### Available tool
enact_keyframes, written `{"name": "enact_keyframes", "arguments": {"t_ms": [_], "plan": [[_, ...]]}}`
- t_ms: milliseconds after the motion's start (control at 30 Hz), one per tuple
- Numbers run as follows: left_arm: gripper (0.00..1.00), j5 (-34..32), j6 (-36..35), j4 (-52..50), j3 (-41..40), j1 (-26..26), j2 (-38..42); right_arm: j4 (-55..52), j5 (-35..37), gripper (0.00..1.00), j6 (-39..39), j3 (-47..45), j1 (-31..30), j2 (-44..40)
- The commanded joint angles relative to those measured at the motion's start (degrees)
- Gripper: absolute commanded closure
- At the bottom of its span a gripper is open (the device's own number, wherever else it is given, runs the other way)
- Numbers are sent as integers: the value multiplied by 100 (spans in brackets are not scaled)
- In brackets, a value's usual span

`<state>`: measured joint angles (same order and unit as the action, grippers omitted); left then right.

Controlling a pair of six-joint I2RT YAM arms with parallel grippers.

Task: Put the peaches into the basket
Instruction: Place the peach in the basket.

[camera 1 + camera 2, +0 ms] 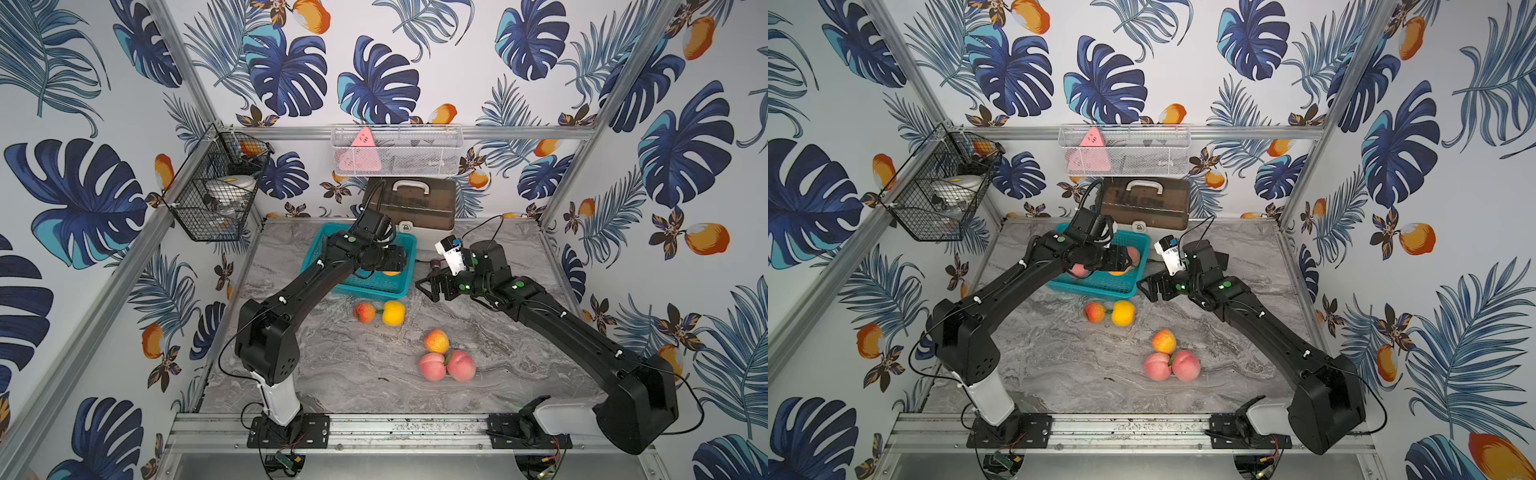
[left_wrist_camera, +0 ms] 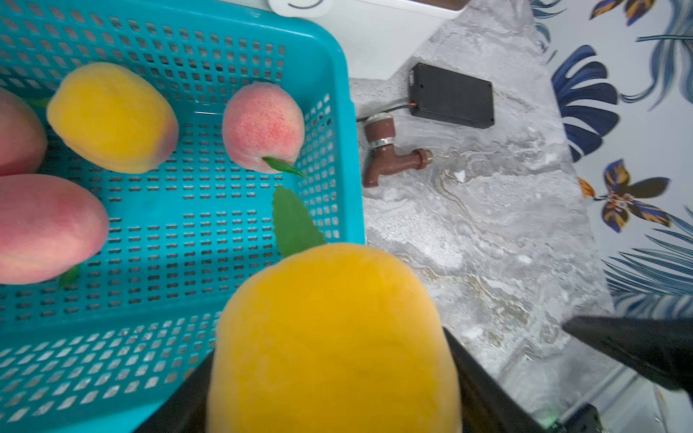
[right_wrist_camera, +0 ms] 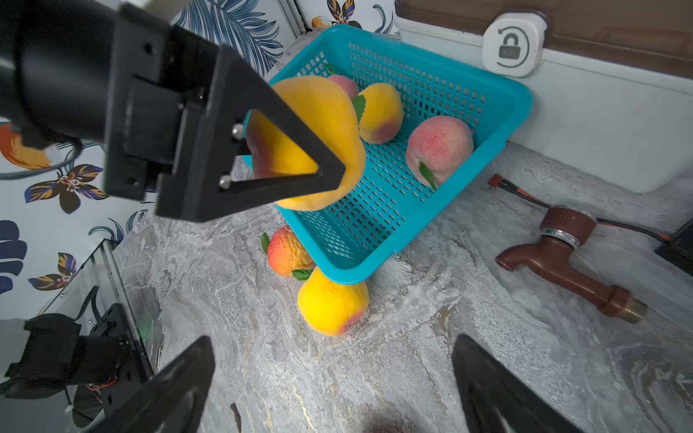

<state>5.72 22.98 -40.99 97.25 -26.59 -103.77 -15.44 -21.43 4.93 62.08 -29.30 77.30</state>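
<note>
up on the left wall hangs a black wire basket [image 1: 195, 208] with a white round thing [image 1: 232, 185] inside that i can't make out. next over, at the back of the marble table [image 1: 353, 386], sits the teal basket [image 1: 370, 291]. the left gripper [image 3: 326, 165] hangs over its right side, clamped on a held yellow peach [image 3: 318, 112] that is up above the rim.

the left wrist view shows four peaches lying inside: a pink peach [image 2: 45, 228] beside a second pink peach [image 2: 18, 135], a yellow-orange peach [image 2: 112, 116], and a blushed peach [image 2: 262, 127] with a green leaf close to a corner.

just in front of the basket, an orange-red peach [image 1: 364, 312] and a loose yellow peach [image 1: 393, 313] lie side by side on the table. on the back rail a white mesh basket [image 1: 415, 164] holds a pink triangular thing [image 1: 363, 139]. below it stands a brown case [image 1: 409, 203] with a white handle.

right of middle three more huddle together: an orange peach [image 1: 436, 341] behind a rosy peach [image 1: 432, 366] and its rosy twin [image 1: 461, 365]. the right gripper [image 1: 430, 289] hovers just right of the basket, jaws spread wide, holding nothing. near it a brown tap [image 3: 562, 262] lies on the table.
</note>
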Motion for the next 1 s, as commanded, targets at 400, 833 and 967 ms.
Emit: {"name": "enact_keyframes", "arguments": {"t_ms": [400, 833, 967], "plan": [[37, -1489, -486, -225, 1000, 41, -1237, -454, 546, 0, -106, 265, 73, 152], [37, -1926, -624, -198, 1039, 174, -1798, -497, 596, 0, -123, 261, 73, 243], [37, -1948, -628, -216, 1095, 243, -1951, -490, 523, 0, -113, 425, 73, 309]]}}
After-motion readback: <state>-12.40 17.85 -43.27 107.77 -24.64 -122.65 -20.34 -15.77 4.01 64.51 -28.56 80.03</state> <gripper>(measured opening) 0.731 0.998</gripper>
